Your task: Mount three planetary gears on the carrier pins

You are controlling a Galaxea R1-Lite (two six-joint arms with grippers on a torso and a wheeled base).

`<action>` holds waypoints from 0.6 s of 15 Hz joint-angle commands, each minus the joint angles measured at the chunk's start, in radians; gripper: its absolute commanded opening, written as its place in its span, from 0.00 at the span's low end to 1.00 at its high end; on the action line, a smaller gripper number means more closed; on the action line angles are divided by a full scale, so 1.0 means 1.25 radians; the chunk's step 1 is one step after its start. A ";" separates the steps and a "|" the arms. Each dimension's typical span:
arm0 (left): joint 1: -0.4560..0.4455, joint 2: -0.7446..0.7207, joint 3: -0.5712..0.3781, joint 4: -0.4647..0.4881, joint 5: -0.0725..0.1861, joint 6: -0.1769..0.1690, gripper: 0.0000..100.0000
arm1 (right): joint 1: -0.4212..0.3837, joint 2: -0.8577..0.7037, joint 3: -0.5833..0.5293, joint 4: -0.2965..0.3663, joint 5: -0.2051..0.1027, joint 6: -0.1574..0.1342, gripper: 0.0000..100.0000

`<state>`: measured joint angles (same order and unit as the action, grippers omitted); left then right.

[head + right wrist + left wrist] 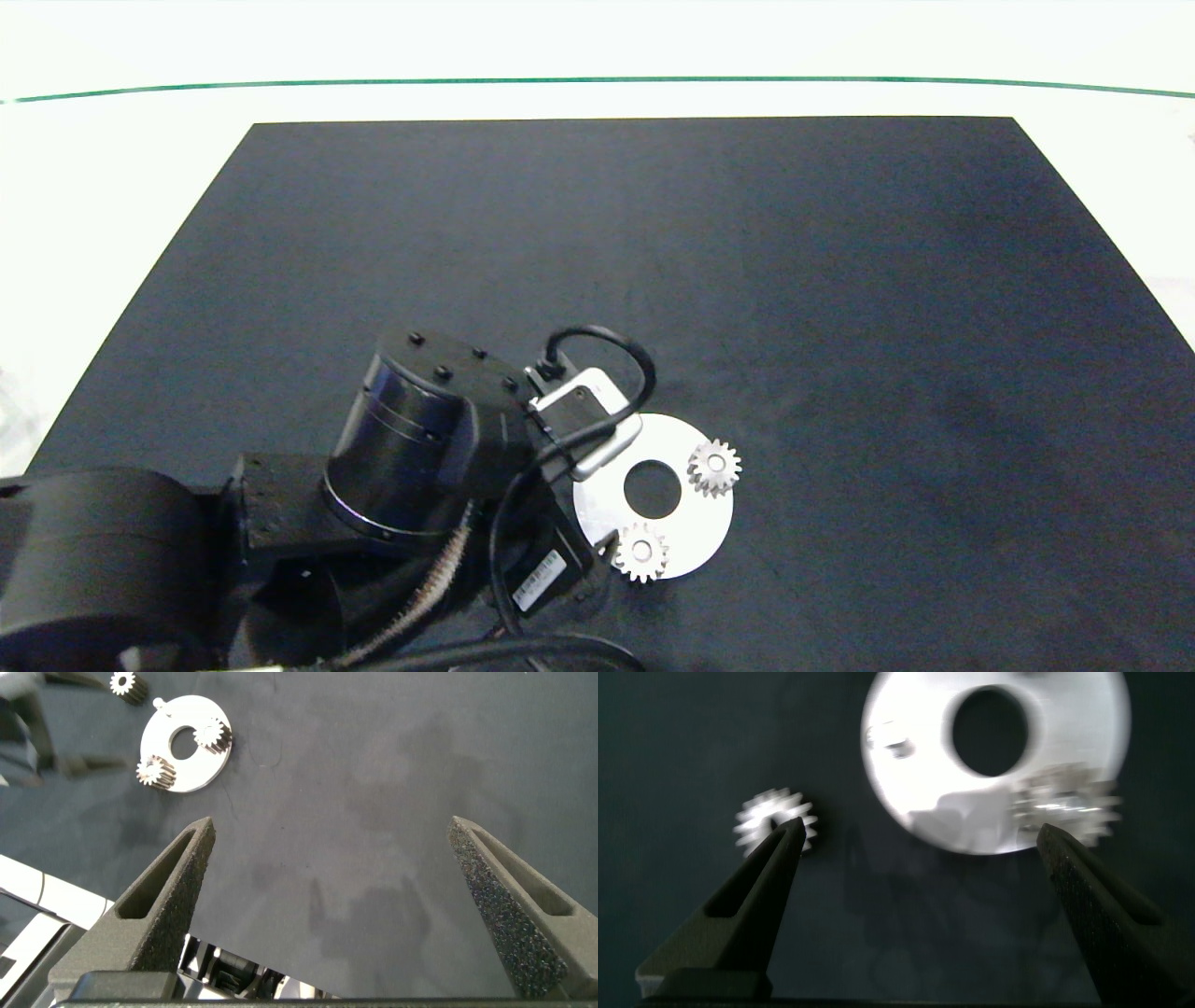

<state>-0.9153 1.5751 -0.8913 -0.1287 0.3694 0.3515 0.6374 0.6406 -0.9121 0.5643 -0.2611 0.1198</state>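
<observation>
The white carrier disc [695, 523] lies on the black mat at front centre. Two planetary gears [715, 468] [641, 552] sit on its pins. The third gear [766, 812] lies loose on the mat beside the disc, hidden under my left arm in the head view. My left gripper [922, 831] hovers open above the disc's edge, one fingertip [789, 835] right over the loose gear. A bare pin [158, 703] stands on the disc's side nearest that gear [124, 683]. My right gripper [333, 826] is open and holds nothing, far from the disc [184, 744].
The black mat [840, 280] covers most of the white table [112, 187]. My left arm's wrist and cable [420, 448] hang over the disc's left part. The right arm is outside the head view.
</observation>
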 commanded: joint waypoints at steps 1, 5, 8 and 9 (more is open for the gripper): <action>0.066 -0.060 -0.011 0.012 0.001 -0.050 1.00 | -0.001 -0.003 0.001 0.003 -0.002 0.001 1.00; 0.079 -0.055 -0.016 0.064 0.003 -0.209 1.00 | -0.003 -0.002 0.000 0.009 -0.002 0.002 1.00; 0.077 -0.024 -0.049 0.078 0.003 -0.307 1.00 | -0.003 -0.003 0.000 0.017 -0.002 0.005 1.00; 0.078 -0.010 -0.052 0.067 0.003 -0.311 1.00 | -0.009 -0.004 0.000 0.019 -0.002 0.004 1.00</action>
<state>-0.8187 1.5347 -0.9468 -0.0423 0.3698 -0.0355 0.6287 0.6360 -0.9121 0.5840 -0.2626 0.1249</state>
